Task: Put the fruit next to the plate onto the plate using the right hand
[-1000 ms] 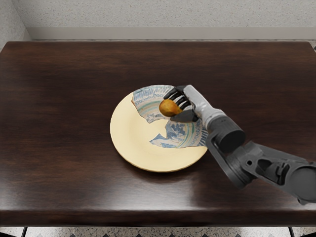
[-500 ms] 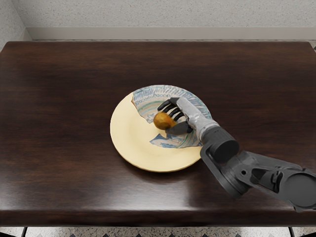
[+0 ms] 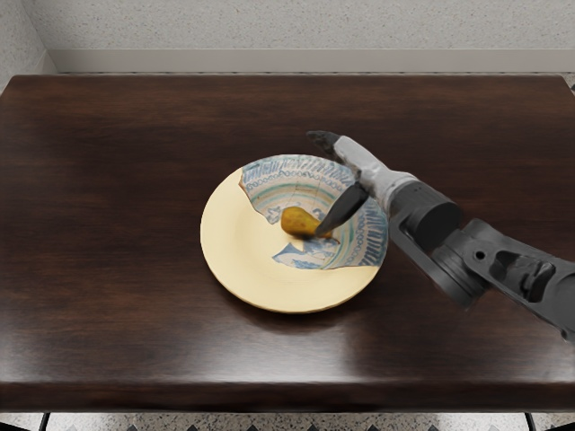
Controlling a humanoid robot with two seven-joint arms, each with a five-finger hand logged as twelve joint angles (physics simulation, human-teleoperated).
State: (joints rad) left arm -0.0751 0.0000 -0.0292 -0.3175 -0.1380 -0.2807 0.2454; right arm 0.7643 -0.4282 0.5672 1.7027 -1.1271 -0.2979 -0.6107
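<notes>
A small brown-yellow fruit (image 3: 300, 222) lies on the round plate (image 3: 238, 256), near its middle, where the cream part meets the blue-and-white pattern. My right hand (image 3: 334, 180) hovers just right of the fruit with its fingers spread. One finger points up and back, and the thumb reaches down beside the fruit. Nothing is held in the hand. The right arm comes in from the lower right edge of the head view. No left arm shows.
The dark wooden table (image 3: 117, 180) spreads wide around the plate. Its front edge (image 3: 269, 400) runs along the bottom, and a pale wall lies behind the far edge.
The right hand carried the fruit down and left over the plate, then let go. The fruit now rests on the plate, and the hand has opened and drawn back to the right.
</notes>
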